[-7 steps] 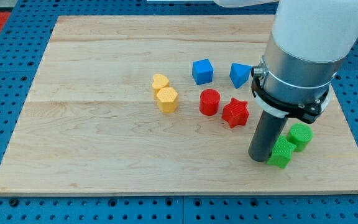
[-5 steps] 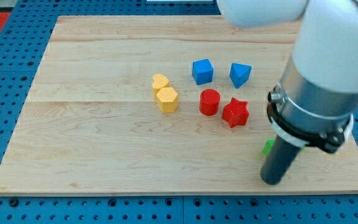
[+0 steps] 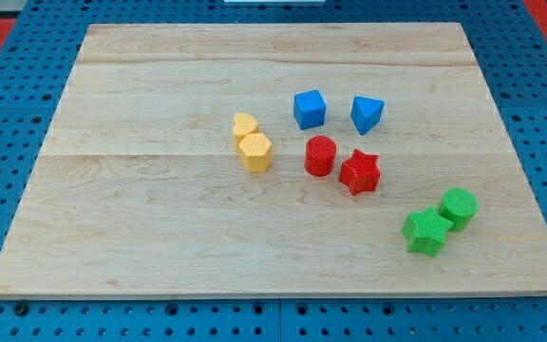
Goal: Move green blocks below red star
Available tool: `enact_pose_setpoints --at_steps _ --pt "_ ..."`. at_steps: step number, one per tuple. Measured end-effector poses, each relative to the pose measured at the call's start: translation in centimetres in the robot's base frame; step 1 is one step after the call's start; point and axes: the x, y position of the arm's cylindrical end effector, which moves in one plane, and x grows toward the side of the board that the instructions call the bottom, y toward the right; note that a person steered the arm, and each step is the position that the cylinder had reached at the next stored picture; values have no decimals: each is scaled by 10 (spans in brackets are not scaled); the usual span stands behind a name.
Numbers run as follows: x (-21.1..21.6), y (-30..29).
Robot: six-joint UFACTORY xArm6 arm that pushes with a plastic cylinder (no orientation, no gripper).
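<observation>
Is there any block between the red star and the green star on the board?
No. In the camera view, only bare wood lies between the red star and the green star. My tip is not visible.

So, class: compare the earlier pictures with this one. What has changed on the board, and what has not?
The arm and my tip have left the view; earlier the rod stood beside the green blocks. The green star and green cylinder sit where they were, touching, to the lower right of the red star. All other blocks are unmoved.
</observation>
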Motion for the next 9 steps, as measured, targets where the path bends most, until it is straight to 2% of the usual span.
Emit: enact_pose_setpoints --at_steps 1,2,3,4,6,7,9 --pt "-38 -36" --pt "-14 -52" --pt "-12 -94" --pt "4 -96" --pt "-24 -124" --pt "-14 -179" --pt "-25 -232"
